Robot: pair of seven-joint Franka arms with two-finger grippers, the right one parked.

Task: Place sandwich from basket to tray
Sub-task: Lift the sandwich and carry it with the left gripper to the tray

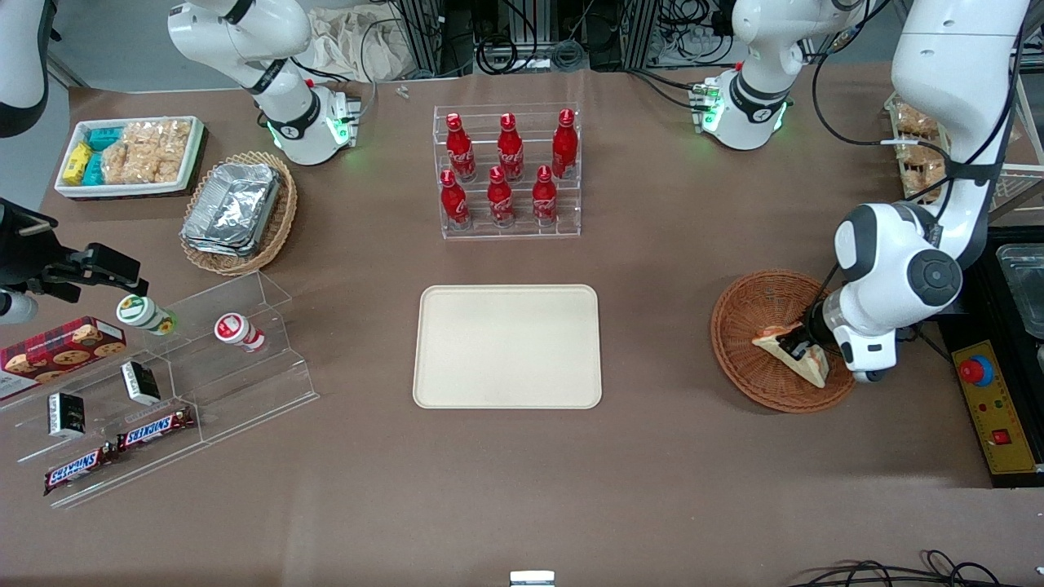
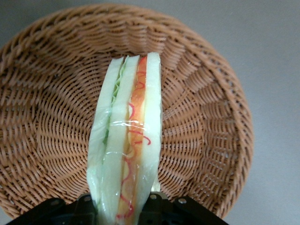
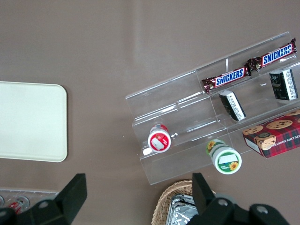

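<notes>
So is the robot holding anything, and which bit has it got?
Yes, the gripper, over the basket, is shut on the sandwich, pinching one end across its bread faces, cut edge showing.

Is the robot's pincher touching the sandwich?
Touching. In the left wrist view the gripper has a finger pressed on each side of the sandwich, above the basket.

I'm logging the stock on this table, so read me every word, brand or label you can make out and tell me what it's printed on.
"SNICKERS": on two chocolate bars on the clear acrylic stand.
Red bottles in the clear rack: white script, too blurred to read.
Red plaid cookie box: small print, unreadable.
Two cups and black packets: labels unreadable.
Sandwich, gripped by the pincer over the basket: no text. Tray: none.
</notes>
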